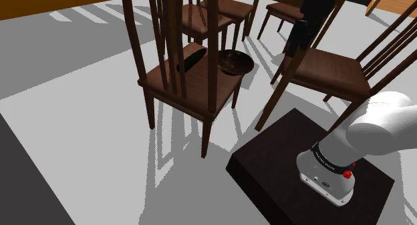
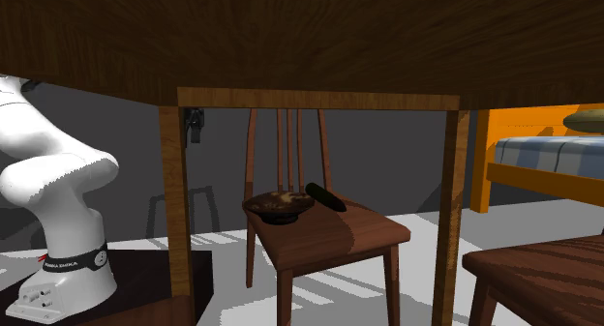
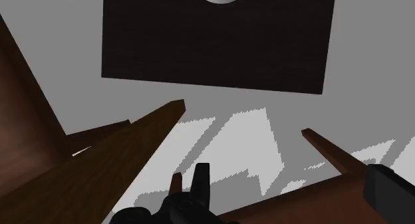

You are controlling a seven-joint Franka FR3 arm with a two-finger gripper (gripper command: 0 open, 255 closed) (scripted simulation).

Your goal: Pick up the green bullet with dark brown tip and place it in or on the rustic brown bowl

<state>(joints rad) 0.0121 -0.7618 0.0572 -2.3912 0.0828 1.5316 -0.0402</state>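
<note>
The green bullet (image 1: 190, 59) with its dark tip lies on the seat of a brown wooden chair (image 1: 200, 90), behind the chair's back slats. Beside it, toward the shoulder view's right, stands the dark brown bowl (image 1: 234, 61) on the same seat. In the second exterior view the bullet (image 2: 325, 196) rests just right of the bowl (image 2: 280, 207). My black gripper (image 1: 298, 37) hangs high over another chair (image 1: 327, 70), well to the right of the bowl in the shoulder view and apart from both objects. It appears small beside a table leg (image 2: 195, 124). Nothing shows in its grasp.
Several wooden chairs crowd the grey floor. My dark stand (image 1: 301, 170) sits at lower right, and it appears from above in the wrist view (image 3: 219, 43) with chair legs (image 3: 126, 163) close by. A table top (image 2: 310, 44) spans the second exterior view; an orange bed (image 2: 542, 160) stands right.
</note>
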